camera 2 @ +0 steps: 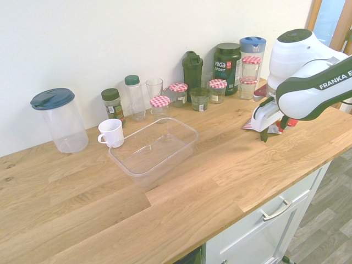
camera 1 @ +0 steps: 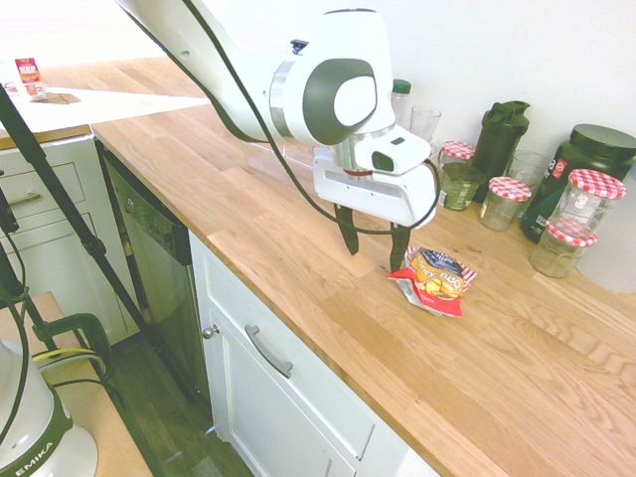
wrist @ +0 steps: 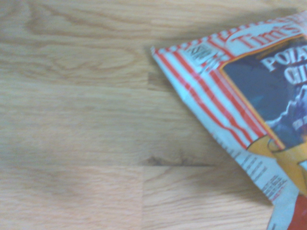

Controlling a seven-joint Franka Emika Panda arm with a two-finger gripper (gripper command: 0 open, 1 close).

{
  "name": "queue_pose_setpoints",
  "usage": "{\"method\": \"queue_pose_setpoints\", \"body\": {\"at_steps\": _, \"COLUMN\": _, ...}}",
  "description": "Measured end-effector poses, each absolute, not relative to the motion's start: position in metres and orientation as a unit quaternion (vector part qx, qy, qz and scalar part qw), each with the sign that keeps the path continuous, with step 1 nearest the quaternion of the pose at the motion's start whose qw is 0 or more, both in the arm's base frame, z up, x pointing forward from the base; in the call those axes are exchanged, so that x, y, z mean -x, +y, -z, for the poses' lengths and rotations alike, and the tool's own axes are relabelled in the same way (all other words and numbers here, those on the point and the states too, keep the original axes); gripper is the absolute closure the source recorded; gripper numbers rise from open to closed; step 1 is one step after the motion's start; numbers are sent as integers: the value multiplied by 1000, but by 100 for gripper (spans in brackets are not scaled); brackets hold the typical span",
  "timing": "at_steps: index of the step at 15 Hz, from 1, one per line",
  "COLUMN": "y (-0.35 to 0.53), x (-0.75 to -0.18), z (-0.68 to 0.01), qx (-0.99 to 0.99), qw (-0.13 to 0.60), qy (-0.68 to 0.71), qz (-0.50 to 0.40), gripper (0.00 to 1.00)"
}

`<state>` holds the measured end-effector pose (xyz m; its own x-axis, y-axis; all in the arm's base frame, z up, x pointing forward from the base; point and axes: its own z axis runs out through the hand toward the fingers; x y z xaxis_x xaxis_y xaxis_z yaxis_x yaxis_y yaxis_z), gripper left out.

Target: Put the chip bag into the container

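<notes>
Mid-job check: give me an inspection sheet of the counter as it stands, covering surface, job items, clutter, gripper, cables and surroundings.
Surface: wooden countertop, dry, no spills seen.
Job's things: chip bag lies flat on the counter, not gripped; container sits empty, away from the bag.
Clutter: white mug beside the container; lidded plastic jug; checked-lid jars, spice bottles, a glass, dark shaker bottle and a green tub along the wall.
Gripper: gripper open, pointing down beside the bag, holding nothing.
Cables: a black cable runs along the arm.
Surroundings: white drawers and a dishwasher front under the counter; plain white wall behind.
</notes>
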<state>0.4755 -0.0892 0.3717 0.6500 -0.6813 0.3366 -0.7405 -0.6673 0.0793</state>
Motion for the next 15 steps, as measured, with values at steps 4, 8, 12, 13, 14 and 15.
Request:
{"method": "queue_pose_setpoints", "body": {"at_steps": 4, "y": -103, "x": -481, "z": -378, "qx": -897, "qw": 114, "qy": -395, "qz": -164, "gripper": 0}}
{"method": "queue_pose_setpoints", "body": {"at_steps": 8, "y": -125, "x": -481, "z": -384, "qx": -889, "qw": 135, "qy": -397, "qz": -185, "gripper": 0}}
{"method": "queue_pose_setpoints", "body": {"at_steps": 12, "y": -135, "x": -482, "z": -364, "qx": -892, "qw": 145, "qy": -390, "qz": -177, "gripper": 100}}
{"method": "queue_pose_setpoints", "body": {"at_steps": 13, "y": -135, "x": -482, "z": -361, "qx": -892, "qw": 148, "qy": -388, "qz": -177, "gripper": 100}}
{"method": "queue_pose_setpoints", "body": {"at_steps": 14, "y": -135, "x": -482, "z": -359, "qx": -892, "qw": 149, "qy": -388, "qz": -178, "gripper": 100}}
{"method": "queue_pose_setpoints", "body": {"at_steps": 15, "y": -136, "x": -483, "z": -359, "qx": -892, "qw": 149, "qy": -387, "qz": -180, "gripper": 100}}
